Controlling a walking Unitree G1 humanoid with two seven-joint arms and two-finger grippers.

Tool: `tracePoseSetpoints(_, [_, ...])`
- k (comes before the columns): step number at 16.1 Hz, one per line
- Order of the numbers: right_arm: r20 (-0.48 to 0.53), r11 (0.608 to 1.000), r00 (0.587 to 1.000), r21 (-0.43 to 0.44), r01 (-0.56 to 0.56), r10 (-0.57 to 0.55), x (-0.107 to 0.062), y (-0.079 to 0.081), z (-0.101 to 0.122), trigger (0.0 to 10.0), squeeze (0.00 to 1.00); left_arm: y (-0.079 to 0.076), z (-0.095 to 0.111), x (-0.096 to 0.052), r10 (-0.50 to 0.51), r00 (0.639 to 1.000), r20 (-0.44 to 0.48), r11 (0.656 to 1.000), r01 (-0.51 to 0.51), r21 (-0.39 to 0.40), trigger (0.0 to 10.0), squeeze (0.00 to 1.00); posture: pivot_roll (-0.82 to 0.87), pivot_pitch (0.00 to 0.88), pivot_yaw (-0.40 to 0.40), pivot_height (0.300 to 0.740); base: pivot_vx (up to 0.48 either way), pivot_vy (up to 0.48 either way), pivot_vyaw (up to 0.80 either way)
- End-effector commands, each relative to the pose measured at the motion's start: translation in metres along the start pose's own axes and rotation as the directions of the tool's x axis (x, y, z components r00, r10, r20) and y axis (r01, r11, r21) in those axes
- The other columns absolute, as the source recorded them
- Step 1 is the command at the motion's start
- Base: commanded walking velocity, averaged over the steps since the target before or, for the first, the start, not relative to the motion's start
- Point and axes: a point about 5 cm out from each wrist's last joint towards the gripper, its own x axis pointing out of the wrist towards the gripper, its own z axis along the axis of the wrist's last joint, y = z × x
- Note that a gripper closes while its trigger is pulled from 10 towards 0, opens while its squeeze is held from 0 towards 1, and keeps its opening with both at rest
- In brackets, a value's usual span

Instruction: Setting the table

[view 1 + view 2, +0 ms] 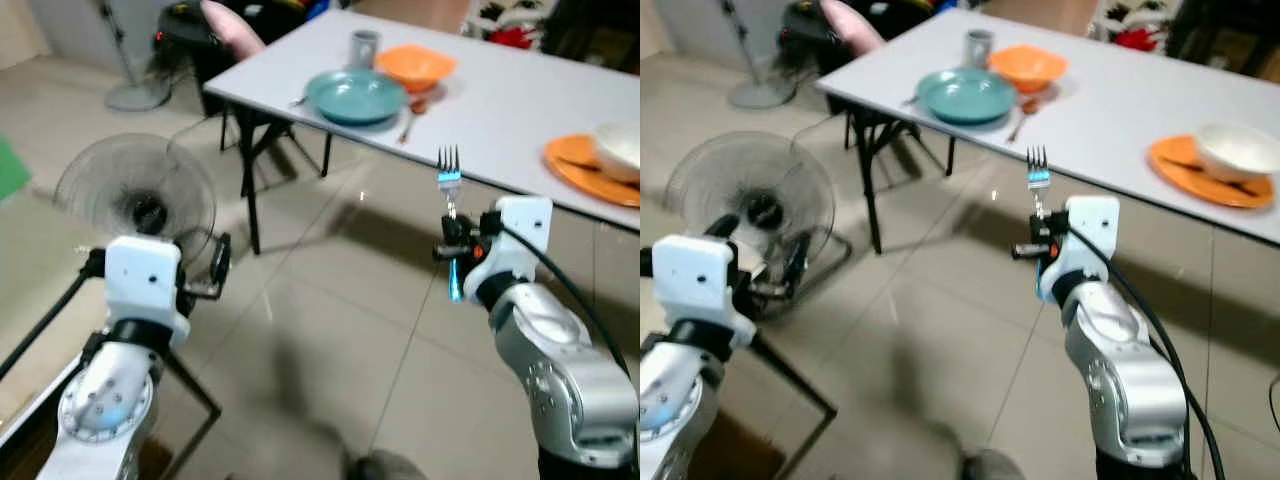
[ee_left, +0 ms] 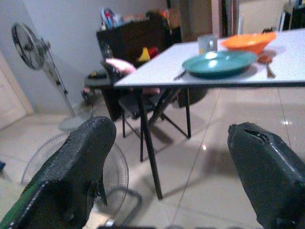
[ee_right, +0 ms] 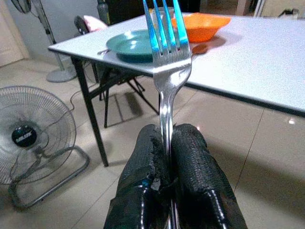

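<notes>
Right wrist view: right gripper [image 3: 169, 143] clamps a metal fork [image 3: 167, 52] upright by its handle, short of the table [image 1: 500, 100]. Left gripper [image 2: 167, 167] hangs with fingers apart, empty. Laid: glossy teal plate [image 1: 355, 95], orange bowl [image 1: 415, 65], cup [image 1: 364, 46], orange plate [image 1: 585, 165] under a white bowl [image 1: 620, 148]. By my judgement the fork's placing remains.

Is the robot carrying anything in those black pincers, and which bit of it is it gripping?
Yes. The right gripper pinches a fork by its handle, tines pointing up. The left gripper is open and holds nothing.
</notes>
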Motion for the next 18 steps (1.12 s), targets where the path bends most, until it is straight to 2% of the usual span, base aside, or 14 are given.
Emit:
tracePoseSetpoints(1, [-0.001, 1.0, 1.0, 0.0, 0.022, -0.022, -0.001, -0.004, 0.002, 10.0, 0.0, -0.003, 0.0, 0.002, -0.021, 1.0, -0.002, 1.0, 0.021, -0.014, 10.0, 0.0, 0.02, 0.057, 0.011, 0.74, 0.319, 0.0, -0.77])
tracePoseSetpoints(6, [-0.016, 0.999, 0.999, 0.001, 0.044, -0.043, -0.003, -0.006, 0.001, 10.0, 0.0, -0.007, 0.0, 0.003, -0.045, 0.999, 0.0, 0.999, 0.045, -0.019, 10.0, 0.0, 0.0, 0.059, 0.015, 0.74, 0.319, 0.0, -0.78])
tracePoseSetpoints(14, [-0.021, 0.998, 0.999, -0.03, 0.05, -0.051, 0.002, -0.01, 0.011, 10.0, 0.0, -0.01, 0.0, 0.008, -0.067, 0.998, 0.008, 0.997, 0.067, -0.021, 10.0, 0.0, -0.01, 0.068, 0.016, 0.74, 0.32, 0.0, -0.77])
tracePoseSetpoints(18, [-0.029, 0.998, 0.999, -0.054, 0.033, -0.035, 0.007, -0.015, 0.015, 10.0, 0.0, -0.011, 0.001, 0.01, -0.077, 0.997, 0.011, 0.997, 0.077, -0.017, 10.0, 0.0, -0.01, 0.071, 0.023, 0.74, 0.32, 0.0, -0.12])
